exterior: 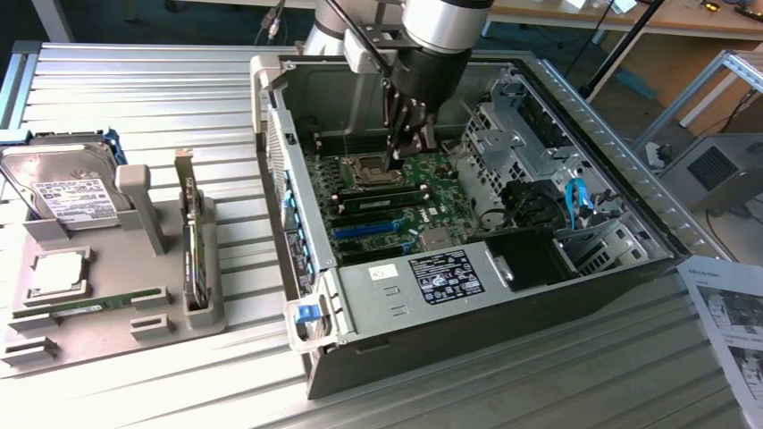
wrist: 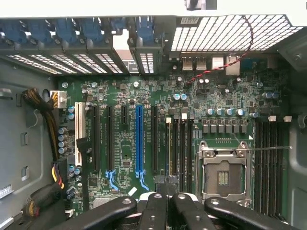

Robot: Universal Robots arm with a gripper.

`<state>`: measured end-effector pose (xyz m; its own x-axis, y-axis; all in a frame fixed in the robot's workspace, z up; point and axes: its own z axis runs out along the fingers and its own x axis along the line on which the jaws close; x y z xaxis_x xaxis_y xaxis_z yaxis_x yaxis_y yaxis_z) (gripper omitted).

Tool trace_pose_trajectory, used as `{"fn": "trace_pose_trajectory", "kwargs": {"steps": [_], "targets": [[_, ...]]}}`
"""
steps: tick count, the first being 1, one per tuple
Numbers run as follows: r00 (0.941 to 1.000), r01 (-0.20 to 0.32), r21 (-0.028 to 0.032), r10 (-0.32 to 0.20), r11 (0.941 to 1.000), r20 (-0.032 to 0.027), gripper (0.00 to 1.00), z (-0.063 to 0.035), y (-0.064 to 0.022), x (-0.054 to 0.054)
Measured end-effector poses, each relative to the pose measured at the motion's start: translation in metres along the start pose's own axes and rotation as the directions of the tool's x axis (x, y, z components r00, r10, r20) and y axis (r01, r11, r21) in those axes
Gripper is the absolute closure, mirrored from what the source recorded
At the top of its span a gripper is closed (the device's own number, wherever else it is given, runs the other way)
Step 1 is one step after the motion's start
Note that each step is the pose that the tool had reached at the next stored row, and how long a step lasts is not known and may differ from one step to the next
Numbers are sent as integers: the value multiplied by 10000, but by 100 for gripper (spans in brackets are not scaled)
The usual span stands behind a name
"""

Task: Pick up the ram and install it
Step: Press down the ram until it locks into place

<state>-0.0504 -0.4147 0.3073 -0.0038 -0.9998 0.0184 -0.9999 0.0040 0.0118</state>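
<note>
Inside the open case [exterior: 477, 295], in the exterior view, the gripper [exterior: 406, 150] hangs low over the board [exterior: 435, 192] with its jaws together. Nothing can be seen clamped between them. Just below the tips, a little toward the case's front, the ram [exterior: 388, 195] lies as a thin green strip in a slot beside the socket [exterior: 364, 170]. It looks seated or nearly so. Well away from the jaws, outside the case, a tray [exterior: 167, 326] holds a similar green stick [exterior: 89, 307], a drive [exterior: 66, 192] and a chip [exterior: 54, 273].

In the wrist view the closed fingers [wrist: 153, 206] point down the board, and the ram [wrist: 169, 148] runs edge-on straight ahead of the tips, in the farthest of the four slots [wrist: 182, 148] next to the socket [wrist: 223, 175]. The blue slot [wrist: 139, 139] sits to the far side of the tips from the socket.

By my judgement the step in hand is pressing the ram home. Done well, the shut tips bear squarely on its top edge and push straight into the slot without tilting. Each end needs seating so both latches close, and the tips must stay off the bare socket contacts beside them.
</note>
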Motion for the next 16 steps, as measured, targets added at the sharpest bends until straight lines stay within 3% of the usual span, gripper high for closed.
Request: {"fn": "trace_pose_trajectory", "kwargs": {"steps": [12,16], "targets": [[10000,-1,0,1,10000,-24,89,-172,2,-2],[10000,-1,2,1,10000,-28,89,-180,2,-3]]}}
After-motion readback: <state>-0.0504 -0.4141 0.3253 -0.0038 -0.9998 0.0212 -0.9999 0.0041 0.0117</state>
